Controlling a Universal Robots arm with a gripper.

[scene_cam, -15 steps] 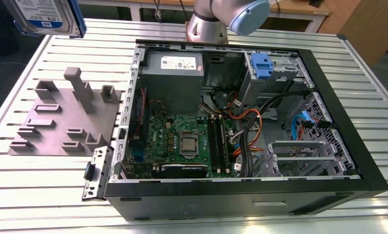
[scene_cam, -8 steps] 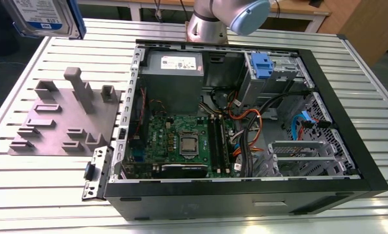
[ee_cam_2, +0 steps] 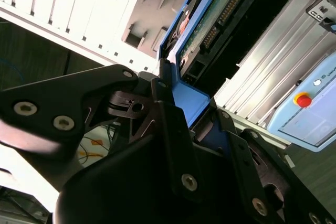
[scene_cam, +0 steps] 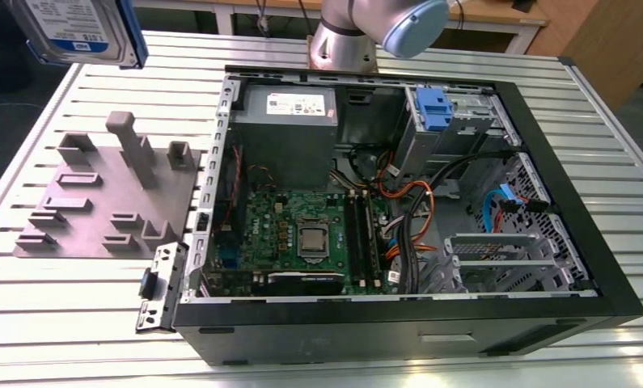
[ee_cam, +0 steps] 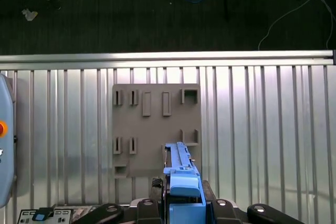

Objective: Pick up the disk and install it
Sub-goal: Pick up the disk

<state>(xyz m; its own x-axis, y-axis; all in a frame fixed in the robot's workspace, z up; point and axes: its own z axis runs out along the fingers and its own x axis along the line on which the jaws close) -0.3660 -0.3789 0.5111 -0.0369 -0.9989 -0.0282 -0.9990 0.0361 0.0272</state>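
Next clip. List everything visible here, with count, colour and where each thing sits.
disk: one, silver-grey in a blue carrier, in the claw, exterior view's upper left
fixture plate: one, grey, on the table beside the case
computer case: one, black, open, on the table
power-supply box: one, grey, inside the case
motherboard: one, green, inside the case
table: one, silver, slatted, beneath the case
pendant: one, pale grey, at the table's edge
arm: one, silver, beyond the case
claw: one, black, shut on the disk
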